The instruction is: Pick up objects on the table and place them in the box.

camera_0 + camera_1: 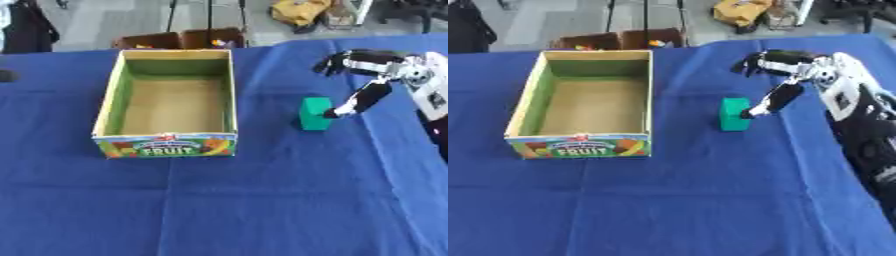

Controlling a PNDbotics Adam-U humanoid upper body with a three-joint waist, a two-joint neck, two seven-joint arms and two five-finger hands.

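Blue cloth covers the whole counter (262, 200), and beyond its far edge lies a grey floor with brown boxes and a yellow bundle. On the left half of the counter stands an open cardboard fruit box (166, 145), empty inside, with a green inner wall and a printed front panel reading FRUIT; its long axis runs from near to far. To the right of the box, well apart from it, stands a small green block (313, 114), upright on the cloth, slightly taller than wide, so its long axis points up. The right robot hand (785, 67) reaches in from the right edge, black with silver joints. One straight finger (770, 102) slants down and left, its tip touching the block's right face near the top, while the other fingers spread relaxed farther back; nothing is grasped yet. Only a dark tip of the left robot hand shows, at the left edge of the left eye view. The block looks rigid and light, probably foam or plastic, with flat sides that may be somewhat smooth. Pinching its left and right faces near the middle seems the safest hold, since a push high up could tip it.
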